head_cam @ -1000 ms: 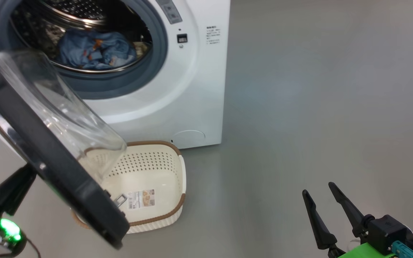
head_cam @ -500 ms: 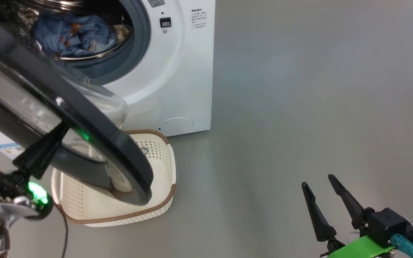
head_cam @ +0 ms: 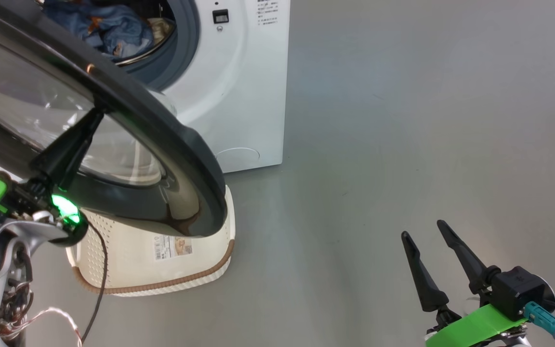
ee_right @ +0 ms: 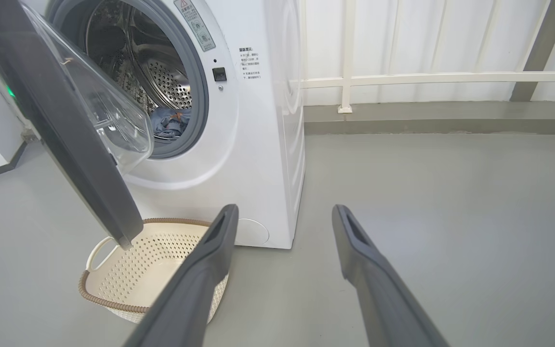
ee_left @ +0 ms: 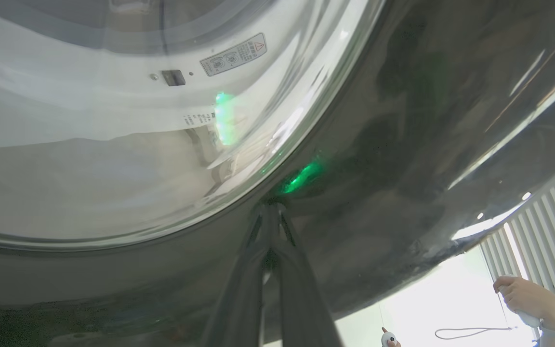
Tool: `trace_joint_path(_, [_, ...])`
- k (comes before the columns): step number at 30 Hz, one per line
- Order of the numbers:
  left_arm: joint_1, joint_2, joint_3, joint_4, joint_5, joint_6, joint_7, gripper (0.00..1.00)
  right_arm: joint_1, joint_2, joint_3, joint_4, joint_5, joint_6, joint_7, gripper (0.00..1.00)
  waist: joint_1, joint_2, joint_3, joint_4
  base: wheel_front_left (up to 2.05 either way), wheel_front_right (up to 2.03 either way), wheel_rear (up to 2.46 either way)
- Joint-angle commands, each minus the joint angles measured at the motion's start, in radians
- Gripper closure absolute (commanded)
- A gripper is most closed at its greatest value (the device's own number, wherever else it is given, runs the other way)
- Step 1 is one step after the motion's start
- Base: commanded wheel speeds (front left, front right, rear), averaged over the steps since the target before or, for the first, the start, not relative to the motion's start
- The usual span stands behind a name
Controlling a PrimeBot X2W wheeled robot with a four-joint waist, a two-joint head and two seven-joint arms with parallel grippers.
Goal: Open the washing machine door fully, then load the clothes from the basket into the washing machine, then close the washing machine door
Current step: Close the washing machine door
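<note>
Grey glossy floor point(ee_right: 451, 202); white panelled wall point(ee_right: 427, 38) behind.

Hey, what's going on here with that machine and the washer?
A robot has its shut left pincer pressed against the outside of the door of the washer. The door stands half open, and the robot is apparently about to push it closed. The blue clothes already lie inside the washer, and the basket on the floor under the door looks empty. The right pincer hangs open over the floor, holding nothing.
</note>
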Motion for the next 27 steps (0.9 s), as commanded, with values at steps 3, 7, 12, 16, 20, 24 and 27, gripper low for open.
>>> trace_joint_path(3, [-0.058, 0.03, 0.032, -0.002, 0.007, -0.024, 0.001, 1.0, -0.03, -0.009, 0.033, -0.016, 0.019, 0.002, -0.014, 0.0, 0.0, -0.0001, 0.003, -0.004, 0.0, 0.0, 0.0])
trace_joint_path(7, [-0.053, 0.029, 0.041, 0.014, 0.005, -0.041, 0.005, 1.0, -0.035, -0.006, 0.032, -0.009, 0.022, 0.002, -0.021, 0.0, 0.0, -0.0001, 0.01, -0.003, 0.0, 0.0, 0.0])
trace_joint_path(12, [-0.017, 0.023, 0.065, 0.006, -0.003, -0.066, -0.003, 1.0, -0.039, -0.003, 0.025, -0.003, 0.023, 0.002, -0.032, 0.0, 0.0, -0.0001, 0.022, 0.005, 0.0, 0.0, 0.0])
trace_joint_path(16, [0.047, 0.015, 0.1, -0.019, -0.004, -0.09, -0.026, 1.0, -0.038, -0.001, 0.02, 0.006, 0.024, 0.002, -0.039, 0.0, 0.0, -0.0001, 0.024, 0.011, 0.0, 0.0, 0.0])
trace_joint_path(20, [0.14, -0.003, 0.131, -0.055, 0.009, -0.106, -0.055, 1.0, -0.036, 0.002, 0.017, 0.016, 0.023, 0.002, -0.046, 0.0, 0.0, -0.0001, 0.019, 0.015, 0.0, 0.0, 0.0])
trace_joint_path(24, [0.247, -0.029, 0.149, -0.102, 0.038, -0.115, -0.082, 0.69, -0.032, 0.005, 0.013, 0.022, 0.022, 0.002, -0.049, 0.0, 0.0, -0.0001, 0.008, 0.023, 0.0, 0.0, 0.0])
trace_joint_path(27, [0.319, -0.055, 0.167, -0.143, 0.064, -0.117, -0.112, 0.0, -0.029, 0.003, 0.013, 0.026, 0.023, 0.002, -0.049, 0.0, 0.0, -0.0001, -0.003, 0.029, 0.0, 0.0, 0.0])
